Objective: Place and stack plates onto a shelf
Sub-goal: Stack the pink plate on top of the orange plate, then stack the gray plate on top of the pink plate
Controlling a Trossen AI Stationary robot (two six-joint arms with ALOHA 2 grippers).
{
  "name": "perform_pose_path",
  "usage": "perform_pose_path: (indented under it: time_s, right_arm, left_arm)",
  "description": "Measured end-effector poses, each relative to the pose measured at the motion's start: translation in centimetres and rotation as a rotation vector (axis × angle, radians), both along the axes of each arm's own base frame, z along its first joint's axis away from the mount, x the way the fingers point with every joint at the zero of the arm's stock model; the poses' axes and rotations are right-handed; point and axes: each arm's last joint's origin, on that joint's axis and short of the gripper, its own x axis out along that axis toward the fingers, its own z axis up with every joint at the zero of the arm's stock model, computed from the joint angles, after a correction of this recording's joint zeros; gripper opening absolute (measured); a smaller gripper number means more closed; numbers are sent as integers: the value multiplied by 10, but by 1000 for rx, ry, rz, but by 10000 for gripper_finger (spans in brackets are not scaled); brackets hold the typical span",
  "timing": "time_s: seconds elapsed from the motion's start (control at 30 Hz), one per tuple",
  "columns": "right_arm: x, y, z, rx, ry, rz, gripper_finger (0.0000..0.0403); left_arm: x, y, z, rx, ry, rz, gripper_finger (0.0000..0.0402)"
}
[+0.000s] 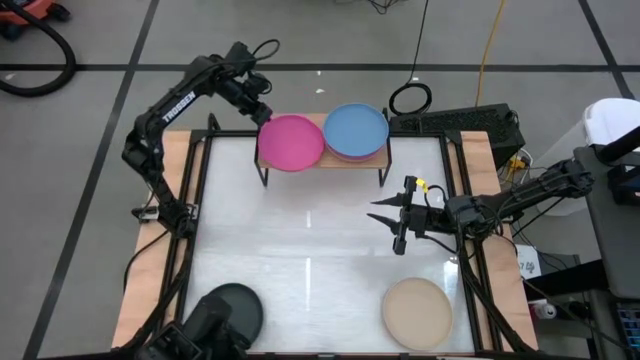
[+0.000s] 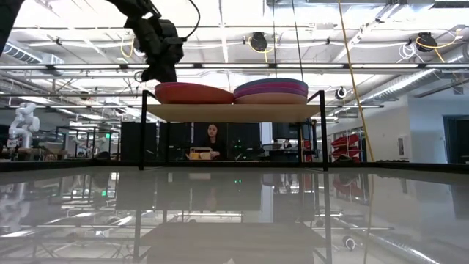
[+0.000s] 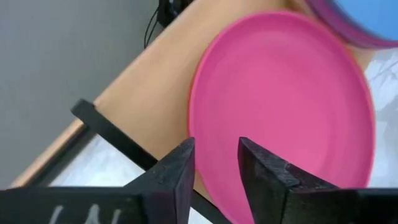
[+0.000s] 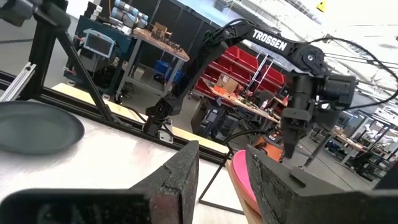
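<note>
"TROSSEN"-marked left gripper (image 1: 262, 113) apparently overhangs magenta plate (image 1: 291, 142).

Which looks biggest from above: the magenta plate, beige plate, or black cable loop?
1. Magenta plate and beige plate: they look alike, so I won't rank them.
2. Black cable loop: clearly smallest.

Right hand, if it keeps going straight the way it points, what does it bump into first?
Probably nothing on the table: the right hand points across bare white tabletop toward the left arm's base, passing the black plate. Depth is unclear.
</note>
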Motion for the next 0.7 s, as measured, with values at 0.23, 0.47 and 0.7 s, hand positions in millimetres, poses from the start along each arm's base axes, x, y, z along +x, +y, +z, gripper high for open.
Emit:
perform_pose_path:
  time_s: [0.23, 0.47, 0.7]
  right_arm:
    - [0, 0, -2, -6, 20, -3, 114]
    - [0, 1, -9, 12, 86, -2, 114]
    - [-3, 3, -10, 15, 94, -95, 114]
  left_arm:
    - [-3, -7, 48, 120, -89, -29, 131]
    - [-19, -67, 112, 349, -255, -151, 131]
    - [-43, -141, 125, 498, -462, -206, 131]
